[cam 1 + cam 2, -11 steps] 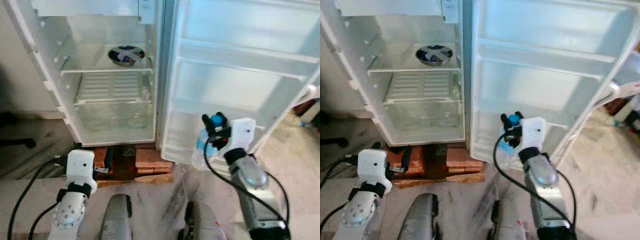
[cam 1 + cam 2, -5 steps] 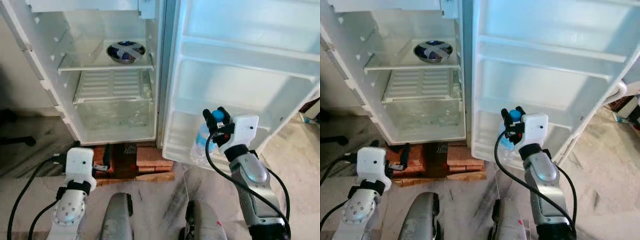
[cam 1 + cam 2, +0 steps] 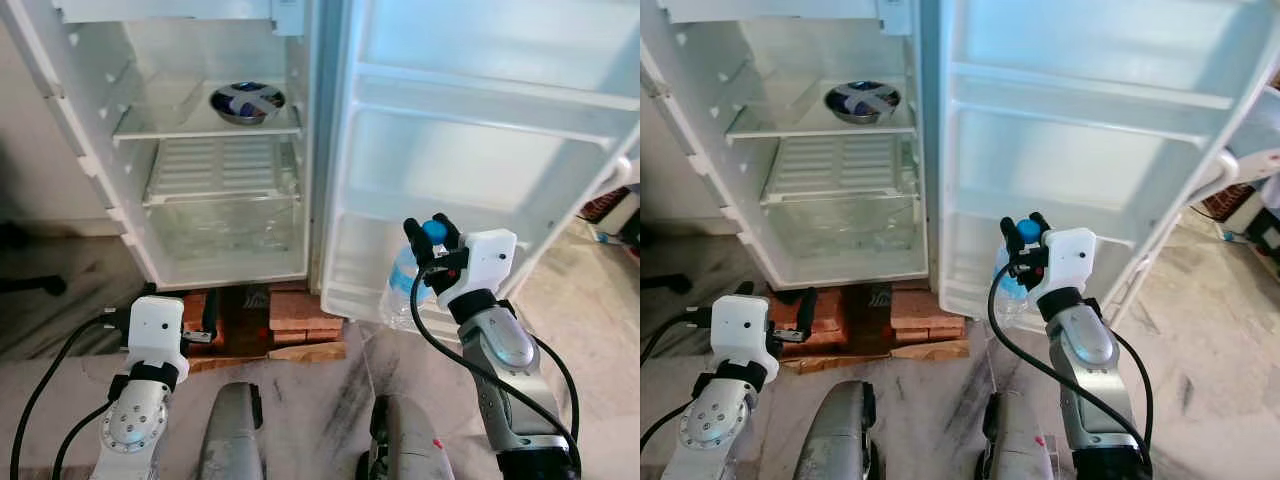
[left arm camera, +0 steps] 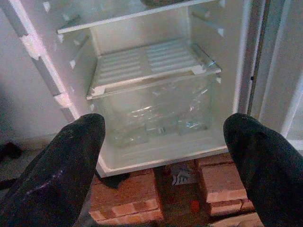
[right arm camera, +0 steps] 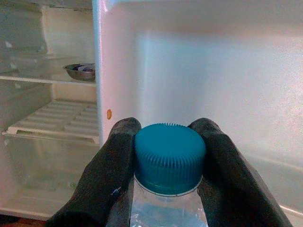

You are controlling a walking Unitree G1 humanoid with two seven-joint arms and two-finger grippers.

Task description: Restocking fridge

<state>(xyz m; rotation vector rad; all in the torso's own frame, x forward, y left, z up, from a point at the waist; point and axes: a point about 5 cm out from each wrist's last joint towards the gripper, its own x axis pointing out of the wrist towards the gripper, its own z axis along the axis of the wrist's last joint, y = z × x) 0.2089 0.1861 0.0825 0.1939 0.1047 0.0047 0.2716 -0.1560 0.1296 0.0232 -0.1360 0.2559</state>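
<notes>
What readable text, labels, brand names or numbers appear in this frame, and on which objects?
No text can be read in any view.
Water bottle held in the right gripper: blue cap is plain ribbed plastic; no label shows.
Fridge interior and open door: no readable markings.
Bowl on the shelf: a blue and white pattern, not lettering.
Something small between the bricks under the fridge: too blurred to read.

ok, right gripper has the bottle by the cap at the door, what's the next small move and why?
Probably ease the right gripper forward and slightly up, carrying the water bottle over the lip of the lowest door shelf. The fingers clamp the blue cap, and the bottle hangs in front of that shelf, not yet inside it. The left gripper is open and idle, low before the fridge.
</notes>
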